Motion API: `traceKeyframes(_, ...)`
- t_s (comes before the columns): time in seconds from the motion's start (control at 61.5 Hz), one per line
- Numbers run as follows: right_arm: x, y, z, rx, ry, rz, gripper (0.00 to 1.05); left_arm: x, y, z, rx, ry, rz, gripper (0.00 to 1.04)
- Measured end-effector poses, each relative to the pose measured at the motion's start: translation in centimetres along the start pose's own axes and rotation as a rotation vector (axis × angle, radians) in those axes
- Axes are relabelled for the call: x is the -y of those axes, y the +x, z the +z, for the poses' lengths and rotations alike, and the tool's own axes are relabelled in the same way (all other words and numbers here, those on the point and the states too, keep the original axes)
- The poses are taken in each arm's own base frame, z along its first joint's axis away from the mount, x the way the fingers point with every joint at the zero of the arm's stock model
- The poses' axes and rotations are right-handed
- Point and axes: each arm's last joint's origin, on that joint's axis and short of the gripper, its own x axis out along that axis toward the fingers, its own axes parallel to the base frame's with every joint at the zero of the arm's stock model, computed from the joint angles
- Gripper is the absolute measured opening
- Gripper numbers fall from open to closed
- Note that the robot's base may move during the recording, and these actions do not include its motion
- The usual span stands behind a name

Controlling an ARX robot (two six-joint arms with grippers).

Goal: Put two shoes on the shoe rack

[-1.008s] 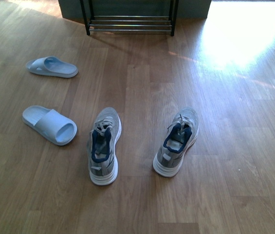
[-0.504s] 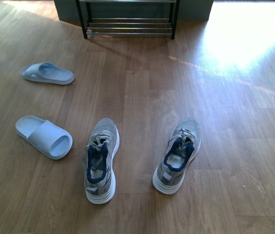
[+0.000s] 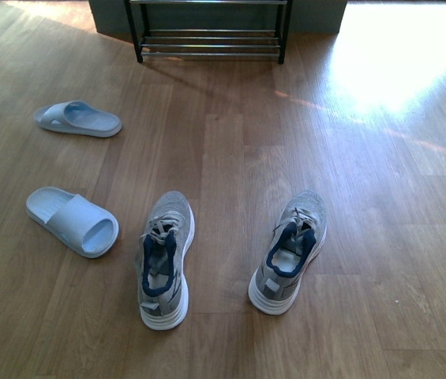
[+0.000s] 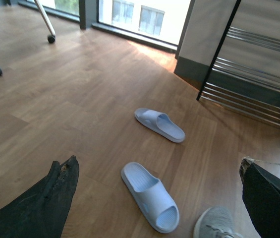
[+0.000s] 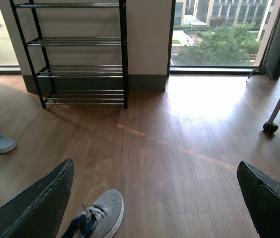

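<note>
Now | left shoe (image 3: pixel 163 264), right shoe (image 3: pixel 290 249): grey knit, white soles, navy collars | left gripper (image 4: pixel 155 166), right gripper (image 5: pixel 155 167): fingers apart

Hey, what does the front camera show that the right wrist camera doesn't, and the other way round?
Front only: the left sneaker and right sneaker whole, with the far slipper and near slipper together. Right wrist only: the shoe rack with its upper shelves, windows, a wheeled leg, the open right gripper. Both: the rack's lowest bars, wooden floor, one slipper, one sneaker's toe; which ones, I cannot tell.
</note>
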Motion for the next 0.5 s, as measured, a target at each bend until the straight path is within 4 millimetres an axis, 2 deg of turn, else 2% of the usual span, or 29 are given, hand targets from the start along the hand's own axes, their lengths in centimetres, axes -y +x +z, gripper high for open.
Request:
traceKeyframes(0.049,0.0,0.0,0.0,0.0,0.0,0.0,0.96,1.1,2.8,-0.3,-0.087,-0.011,-0.013,0.95)
traceKeyframes(0.098,0.0,0.0,0.0,0.0,0.0,0.0,0.96,2.0,6.0,-1.7,-0.233,-0.02,-0.049,0.95)
traceKeyframes(0.114,0.0,0.0,0.0,0.0,0.0,0.0,0.96,2.4,7.4,-2.7,-0.31,-0.014,-0.068,0.95)
traceKeyframes(0.179,0.0,0.0,0.0,0.0,0.0,0.0,0.96,3.0,10.8,-6.6,-0.526,0.001,-0.073,0.95)
traceKeyframes(0.358,0.0,0.0,0.0,0.0,0.0,0.0,0.96,3.9,15.8,-12.8,-0.811,0.004,-0.114,0.95)
traceKeyframes(0.423,0.0,0.0,0.0,0.0,0.0,0.0,0.96,4.3,18.5,-16.2,-0.918,-0.006,-0.114,0.95)
traceKeyframes(0.504,0.0,0.0,0.0,0.0,0.0,0.0,0.96,4.5,20.1,-18.6,-0.979,-0.009,-0.118,0.95)
